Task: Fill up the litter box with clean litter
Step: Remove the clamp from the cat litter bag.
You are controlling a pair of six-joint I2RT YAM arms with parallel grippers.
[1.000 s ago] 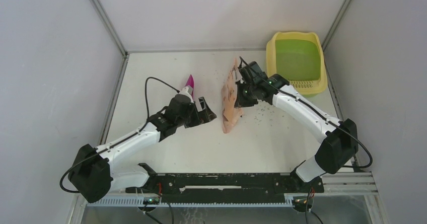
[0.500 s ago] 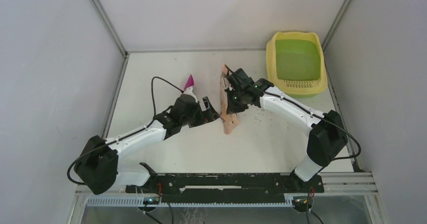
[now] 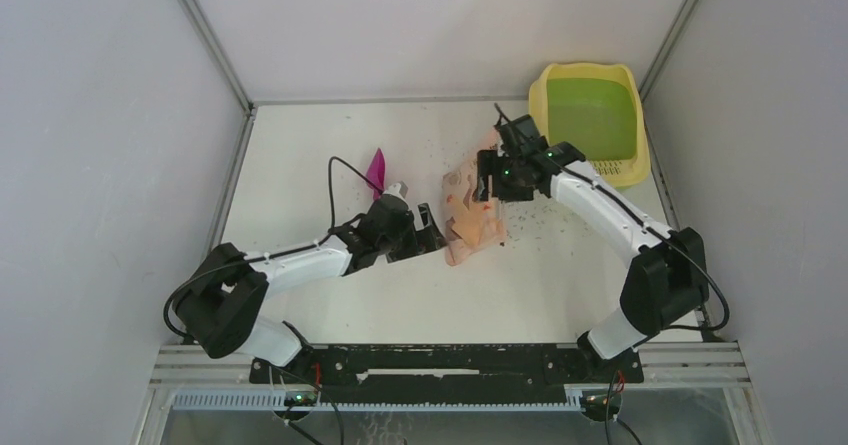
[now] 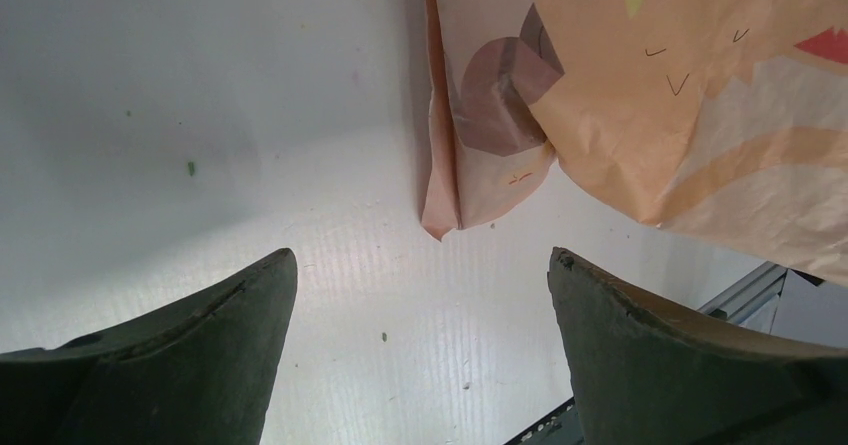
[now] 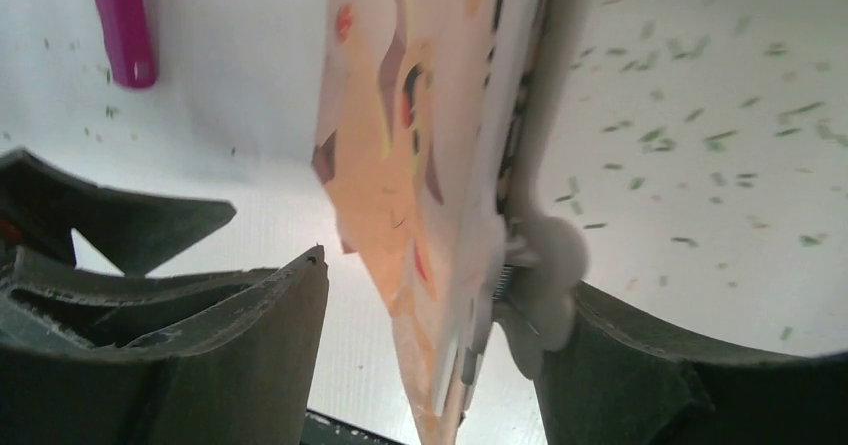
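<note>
We spot no words, numbers or brand marks to read anywhere. The peach-pink bag [image 4: 690,95] at the middle of the table carries only printed shapes: brown, yellow and red patches and a few small dark ticks, none forming letters. Up at one o'clock the litter box [image 3: 537,115] shows plain plastic, and the magenta scoop [image 3: 377,168] at eleven o'clock is plain too.

light: bright, even | shadows: soft, faint | right wrist view: slightly blurred
</note>
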